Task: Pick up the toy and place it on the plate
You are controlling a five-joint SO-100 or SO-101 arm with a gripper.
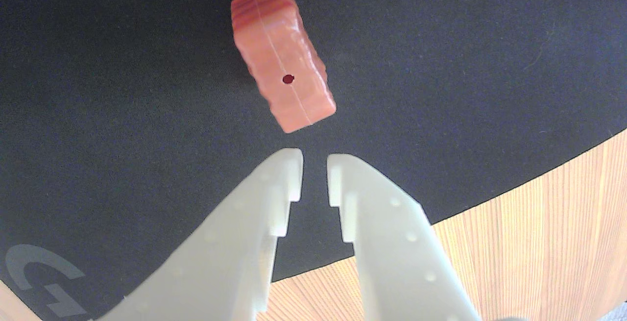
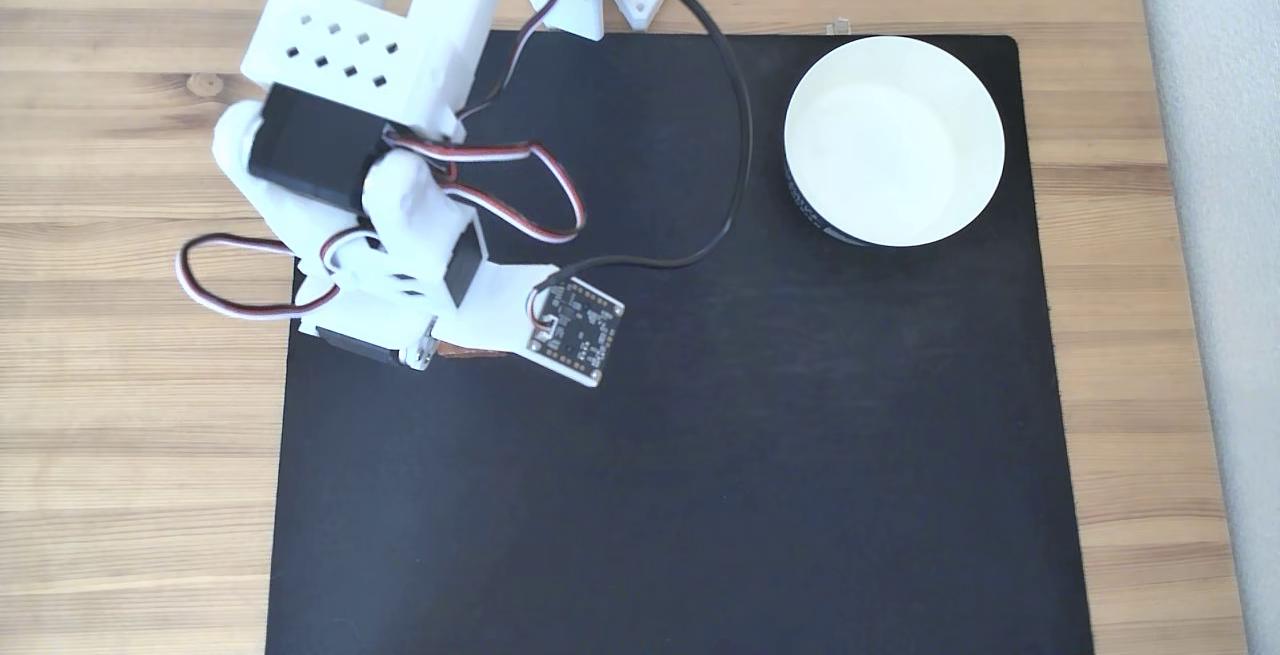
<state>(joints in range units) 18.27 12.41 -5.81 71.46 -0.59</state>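
In the wrist view the toy (image 1: 283, 59) stands on edge on the black mat (image 1: 98, 115), just beyond our pincer (image 1: 315, 161), nearly closed and empty. We should widen it and straddle the narrow faces.

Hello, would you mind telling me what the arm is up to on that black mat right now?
The arm is going after the toy, a small reddish-brown block lying on the black mat. In the wrist view the pincer sits just short of it, fingertips slightly apart and holding nothing. The plate stands empty near the mat's upper right corner in the fixed view, so the pick-up is not yet done.
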